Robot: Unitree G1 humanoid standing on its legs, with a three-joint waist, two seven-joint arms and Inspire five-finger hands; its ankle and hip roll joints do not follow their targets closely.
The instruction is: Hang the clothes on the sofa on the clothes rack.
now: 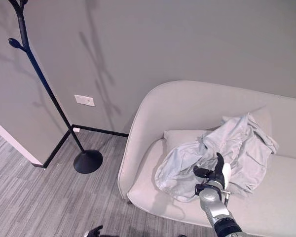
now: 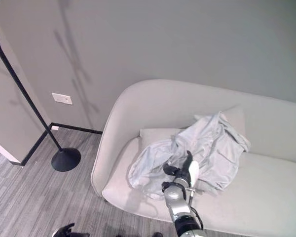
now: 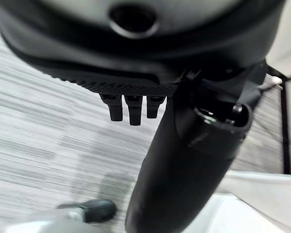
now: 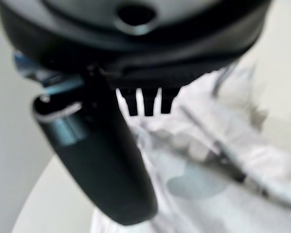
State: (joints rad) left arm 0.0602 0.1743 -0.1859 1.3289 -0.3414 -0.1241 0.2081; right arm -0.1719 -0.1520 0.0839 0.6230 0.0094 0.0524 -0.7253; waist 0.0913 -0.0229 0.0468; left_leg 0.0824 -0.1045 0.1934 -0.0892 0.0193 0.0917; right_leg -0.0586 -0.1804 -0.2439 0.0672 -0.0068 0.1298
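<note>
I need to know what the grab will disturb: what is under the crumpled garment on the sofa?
The pale grey garment lies on the sofa seat, partly over a cushion. Anything beneath its folds is covered. The right hand is at its front edge.

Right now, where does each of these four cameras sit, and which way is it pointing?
Left eye view: on the head, looking down at the sofa, grey jacket, coat rack and right hand.
Right eye view: beside it, sharing that scene.
Left wrist view: along the left hand toward carpet.
Right wrist view: along the right hand onto the jacket.
</note>
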